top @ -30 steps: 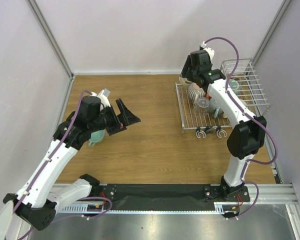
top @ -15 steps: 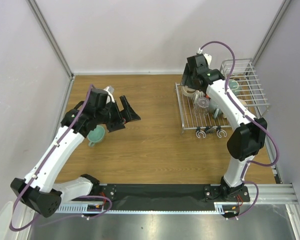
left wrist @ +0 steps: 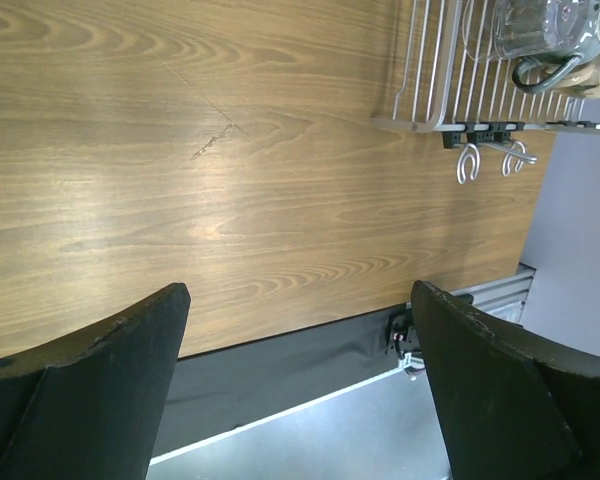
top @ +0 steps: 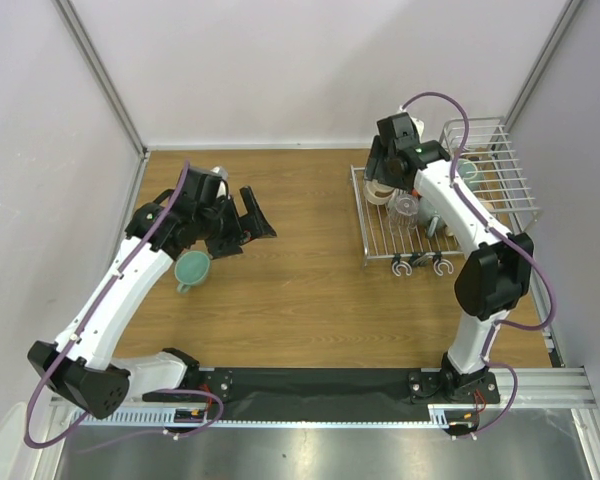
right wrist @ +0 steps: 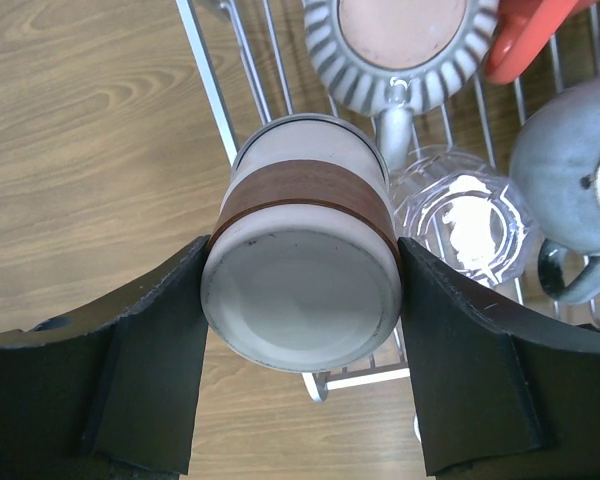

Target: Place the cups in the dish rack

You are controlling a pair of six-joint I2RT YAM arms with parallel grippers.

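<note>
Left gripper (left wrist: 300,300): fingers spread wide, nothing between them, above the bare table (top: 300,290).
Right gripper (right wrist: 302,245): clamped on both sides of the beige mug (right wrist: 300,300).
Beige mug: upside down, at the far-left edge of the dish rack (top: 372,240).
Rack tray: ribbed cup (right wrist: 400,40), clear glass (right wrist: 460,225), grey-blue mug (right wrist: 570,170).
Teal mug (top: 192,268): on the table at left, well apart from the rack.

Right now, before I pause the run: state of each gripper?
Left gripper: open, holding nothing.
Right gripper: closed on the beige cup, bottom-up at the dish rack edge.
</note>
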